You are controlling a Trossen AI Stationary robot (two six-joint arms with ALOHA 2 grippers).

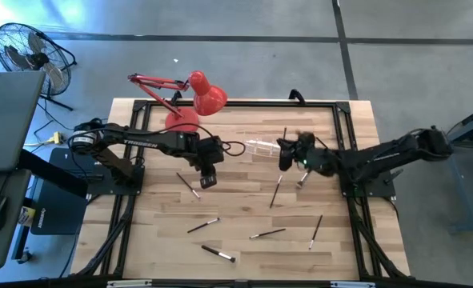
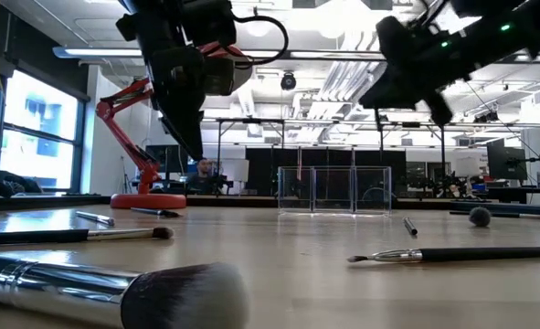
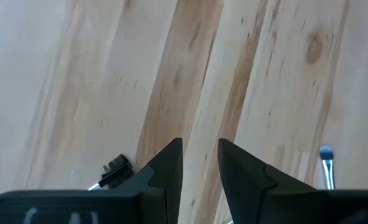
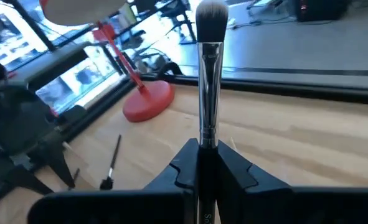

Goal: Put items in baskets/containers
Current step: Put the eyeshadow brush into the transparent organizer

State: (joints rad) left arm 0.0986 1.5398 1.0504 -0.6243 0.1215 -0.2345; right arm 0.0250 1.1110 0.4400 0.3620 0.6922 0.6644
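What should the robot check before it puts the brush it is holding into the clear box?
1. Right gripper pinching the silver-ferruled makeup brush: ok, brush stands between the fingers.
2. Clear plastic holder upright on the wooden table: ok.
3. Brush lined up over the holder's opening: cannot tell.
4. Left gripper out of the way: ok, open with nothing in it, over bare wood to the holder's left.
5. Red desk lamp clear of the path: ok, off to the holder's left.
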